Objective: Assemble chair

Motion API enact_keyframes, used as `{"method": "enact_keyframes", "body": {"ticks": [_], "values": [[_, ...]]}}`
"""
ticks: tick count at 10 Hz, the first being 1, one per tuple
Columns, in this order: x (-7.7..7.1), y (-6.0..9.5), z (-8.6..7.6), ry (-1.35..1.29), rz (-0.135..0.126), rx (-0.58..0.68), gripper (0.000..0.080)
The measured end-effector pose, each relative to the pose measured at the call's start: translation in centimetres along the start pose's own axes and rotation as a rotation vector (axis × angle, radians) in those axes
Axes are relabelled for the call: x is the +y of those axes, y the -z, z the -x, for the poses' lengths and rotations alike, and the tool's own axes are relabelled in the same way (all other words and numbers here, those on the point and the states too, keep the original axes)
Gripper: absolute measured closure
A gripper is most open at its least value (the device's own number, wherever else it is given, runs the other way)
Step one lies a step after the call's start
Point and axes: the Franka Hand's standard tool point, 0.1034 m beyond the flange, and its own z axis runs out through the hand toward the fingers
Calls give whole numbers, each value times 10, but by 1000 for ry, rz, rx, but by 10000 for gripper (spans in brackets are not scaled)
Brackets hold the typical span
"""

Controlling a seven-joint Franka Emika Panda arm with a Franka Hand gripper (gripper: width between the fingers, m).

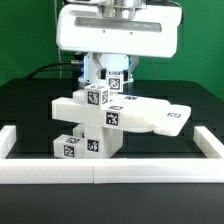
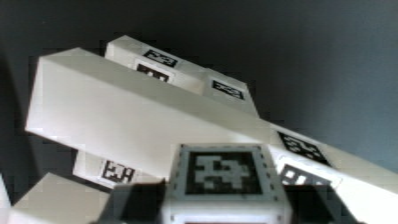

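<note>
Matte white blocky tagged chair assembly (image 1: 105, 120) — centre frame — is being pinched by the two-finger gripper (image 1: 112, 82) at its top.

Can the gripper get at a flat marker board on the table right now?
Probably not directly: the gripper sits shut on the chair assembly, and no marker board shows beside it.

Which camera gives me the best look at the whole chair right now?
The exterior view. It shows the whole chair on the black table, with its stacked tagged blocks and a flat slab pointing toward the exterior view's right. The wrist view shows only a close, cropped part of the chair, slabs and tags.
</note>
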Motion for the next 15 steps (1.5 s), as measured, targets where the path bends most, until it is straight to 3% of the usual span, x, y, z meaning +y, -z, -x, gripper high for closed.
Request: {"method": "enact_keyframes", "body": {"ticks": [15], "values": [[7,-6,2,6,16,54,509]]}}
